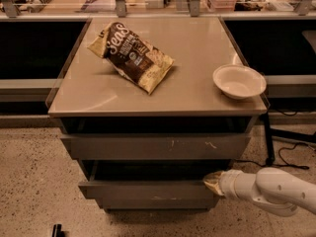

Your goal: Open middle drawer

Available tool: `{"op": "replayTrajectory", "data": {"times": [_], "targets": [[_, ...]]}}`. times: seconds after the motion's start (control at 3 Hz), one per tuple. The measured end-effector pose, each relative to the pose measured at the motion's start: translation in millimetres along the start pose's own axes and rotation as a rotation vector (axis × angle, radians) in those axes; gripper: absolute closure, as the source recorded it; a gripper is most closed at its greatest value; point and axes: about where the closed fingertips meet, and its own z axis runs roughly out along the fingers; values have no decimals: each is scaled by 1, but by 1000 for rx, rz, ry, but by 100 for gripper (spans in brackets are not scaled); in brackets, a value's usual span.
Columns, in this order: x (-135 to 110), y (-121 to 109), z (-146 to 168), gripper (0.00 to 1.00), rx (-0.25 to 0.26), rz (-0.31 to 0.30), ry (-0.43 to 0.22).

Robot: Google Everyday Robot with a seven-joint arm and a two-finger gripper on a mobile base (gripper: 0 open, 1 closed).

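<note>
The gripper (212, 184) is seen low in the camera view, toward 5 o'clock, pressed against the right end of the middle drawer (148, 189) at its top edge. Whether it is clamped on that edge or merely set against it cannot be told. It is carried by a white arm (269, 191) that enters from the 4 o'clock side.

The middle drawer is found second from the top in the grey cabinet, pulled a little way out, so that a dark gap is shown above its front. A pale scuff is visible on its lower edge. Directly at 12 o'clock from it, the taller drawer front (148, 147) with white scratches is seen, and at 6 o'clock the narrowest drawer front (158, 204) is tucked under it.

On the cabinet top (187, 98), a white bowl (239, 81) is placed near the 3 o'clock edge, and a brown chip bag (131, 56) is laid toward 10 o'clock, well apart from the bowl. Dark cables (291, 157) are spread on the speckled floor (34, 181) at 3 o'clock from the cabinet.
</note>
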Motion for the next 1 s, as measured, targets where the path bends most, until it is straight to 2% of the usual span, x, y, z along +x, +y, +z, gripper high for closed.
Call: {"op": "replayTrajectory", "data": {"times": [0.33, 0.67, 1.0], "targets": [[-7, -8, -4, 100, 39, 9, -41], [-5, -9, 4, 100, 42, 16, -32], [-2, -11, 27, 100, 25, 25, -27]]}}
